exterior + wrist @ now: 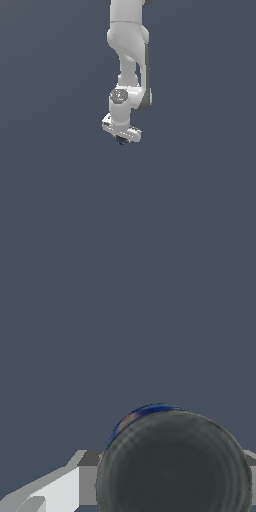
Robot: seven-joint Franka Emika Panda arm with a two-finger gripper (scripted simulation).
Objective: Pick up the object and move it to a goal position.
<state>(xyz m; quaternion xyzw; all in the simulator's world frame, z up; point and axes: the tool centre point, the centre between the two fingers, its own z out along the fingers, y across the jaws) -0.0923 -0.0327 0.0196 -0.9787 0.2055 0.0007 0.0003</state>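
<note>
White hand (pixel 121 137) pointing down, object (pixel 120 140) at its fingertips, apparently gripped, dark rounded lump.

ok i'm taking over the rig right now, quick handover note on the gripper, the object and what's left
Gripper: hangs below the white arm; whether it is open or shut cannot be told.
Object: a tiny dark lump right at the gripper's underside. In the wrist view a dark round shape with a blue rim fills the space by the fingers.
Done: the gripper is at the object; a grasp looks likely but is unconfirmed.
Left: confirm the hold, then carry it to the goal. No goal marker is visible in either view.
</note>
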